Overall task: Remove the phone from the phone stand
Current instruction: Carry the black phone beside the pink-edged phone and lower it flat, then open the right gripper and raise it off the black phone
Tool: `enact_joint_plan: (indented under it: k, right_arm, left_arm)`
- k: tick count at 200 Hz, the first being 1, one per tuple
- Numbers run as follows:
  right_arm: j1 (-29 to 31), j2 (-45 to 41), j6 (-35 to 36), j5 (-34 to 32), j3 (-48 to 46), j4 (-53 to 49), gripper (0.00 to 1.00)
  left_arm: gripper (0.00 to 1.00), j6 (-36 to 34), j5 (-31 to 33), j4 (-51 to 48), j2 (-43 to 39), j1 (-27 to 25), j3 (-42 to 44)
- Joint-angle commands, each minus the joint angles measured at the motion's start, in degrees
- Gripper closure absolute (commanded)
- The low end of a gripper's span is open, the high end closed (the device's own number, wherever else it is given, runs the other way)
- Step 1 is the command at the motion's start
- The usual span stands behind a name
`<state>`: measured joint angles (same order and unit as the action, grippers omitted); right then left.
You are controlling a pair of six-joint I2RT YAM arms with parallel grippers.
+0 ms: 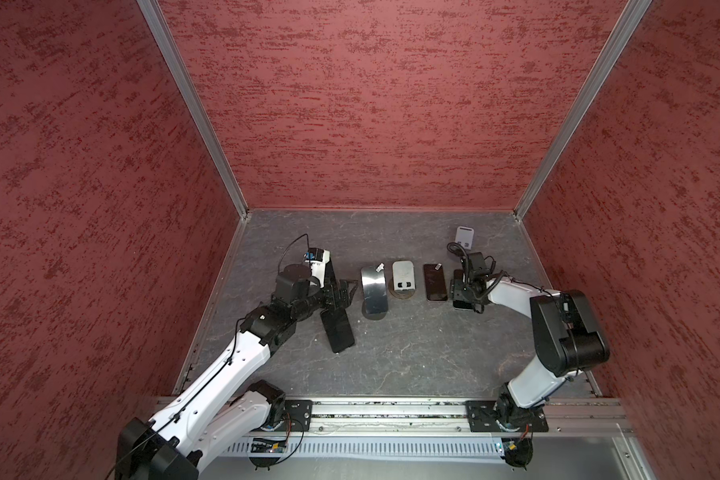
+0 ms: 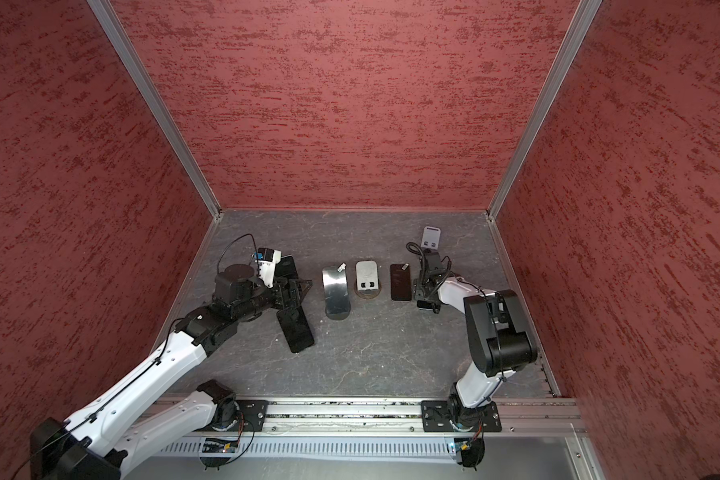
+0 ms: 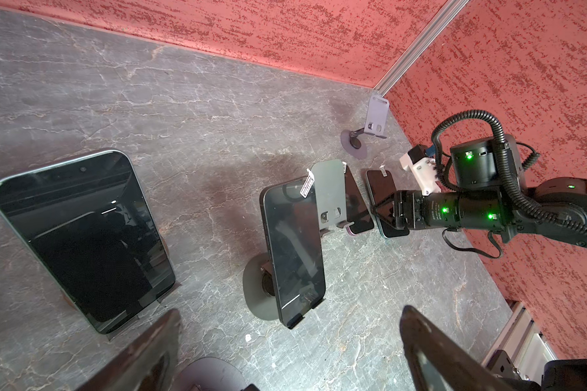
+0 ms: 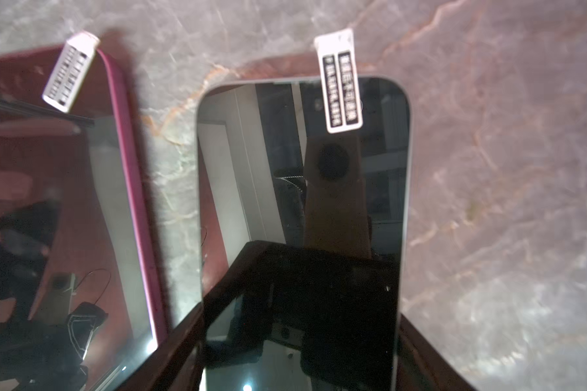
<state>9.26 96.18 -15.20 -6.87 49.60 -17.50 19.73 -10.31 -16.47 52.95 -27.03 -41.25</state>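
- Right gripper (image 3: 385, 213) clasps the pale-edged black phone (image 4: 302, 186), lying flat, right; likely set-down, so release next.
- Left gripper (image 1: 346, 293) gapes wide, empty, left.

glossy phone (image 4: 251, 152), matt marbled tabletop (image 1: 412, 353)

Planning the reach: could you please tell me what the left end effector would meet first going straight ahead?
Most likely the phone propped on the stand, though depth is unclear.

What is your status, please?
Left end effector open, empty. Right end effector closed on pale-edged black phone lying flat. Tagged black phone on dark round-based stand, unobstructed.
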Motion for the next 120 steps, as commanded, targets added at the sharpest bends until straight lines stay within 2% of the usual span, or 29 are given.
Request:
enact_joint_plan:
  k: [1, 59, 120]
  right_arm:
    - [-0.4, 1.7, 1.6, 1.4, 1.9, 1.1, 0.32]
    - [-0.6, 4.0, 6.1, 1.4, 4.8, -2.0, 0.30]
    - [-0.8, 5.1, 8.4, 5.3, 5.3, -1.9, 0.28]
  left_arm:
    - [0.01, -0.5, 0.2, 0.5, 0.1, -0.3, -1.8]
    - [0.01, -0.9, 0.5, -0.1, -0.2, -0.4, -2.0]
    - [0.00, -1.2, 0.1, 0.4, 0.3, -0.4, -2.1]
